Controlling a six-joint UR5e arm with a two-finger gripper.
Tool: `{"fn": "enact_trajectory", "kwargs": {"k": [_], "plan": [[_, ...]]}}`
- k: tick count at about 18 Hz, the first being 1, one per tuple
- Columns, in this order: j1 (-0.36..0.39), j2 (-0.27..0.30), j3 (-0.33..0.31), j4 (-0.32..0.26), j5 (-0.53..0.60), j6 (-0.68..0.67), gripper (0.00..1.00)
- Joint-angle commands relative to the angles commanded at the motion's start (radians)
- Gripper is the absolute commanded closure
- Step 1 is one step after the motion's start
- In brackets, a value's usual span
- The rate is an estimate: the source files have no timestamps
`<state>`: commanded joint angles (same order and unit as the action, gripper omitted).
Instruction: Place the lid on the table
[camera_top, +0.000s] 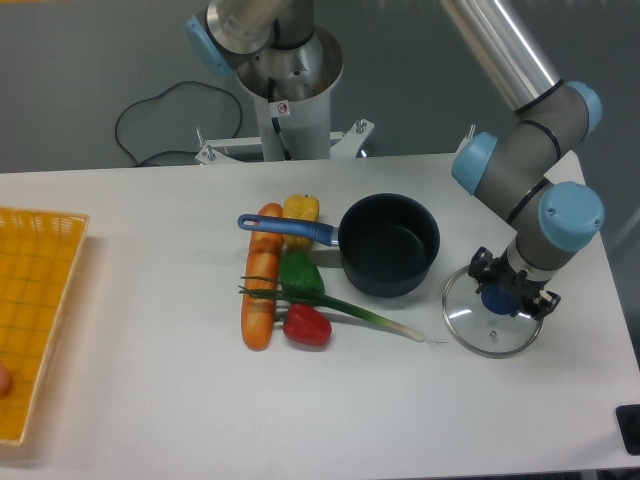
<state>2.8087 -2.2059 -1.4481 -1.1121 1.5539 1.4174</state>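
Already the lid (492, 318) lies flat on the white bench (330, 420), just right of the black saucepan (389, 244), its rim seemingly down all round. The end effector (512, 292) sits over the blue knob; whether its fingers grip it or have let go, I cannot tell. To finish cleanly, I judge it best to spread the fingers fully, then rise straight up, so the glass neither drags sideways nor tips toward the bench edge.

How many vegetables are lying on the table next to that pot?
4: a yellow pepper at the blue handle; a green pepper below it; a red pepper nearest the camera; a spring onion across them. None looks hidden.
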Motion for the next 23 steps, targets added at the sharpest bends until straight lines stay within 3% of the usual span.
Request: {"fn": "enact_trajectory", "kwargs": {"k": [11,20,23], "plan": [[0.0,-0.002,-0.002,0.0,0.0,0.003,0.31],[0.0,0.0,-0.003,0.015,0.0,0.006,0.03],[-0.002,0.002,-0.005,0.017,0.0,0.006,0.0]]}}
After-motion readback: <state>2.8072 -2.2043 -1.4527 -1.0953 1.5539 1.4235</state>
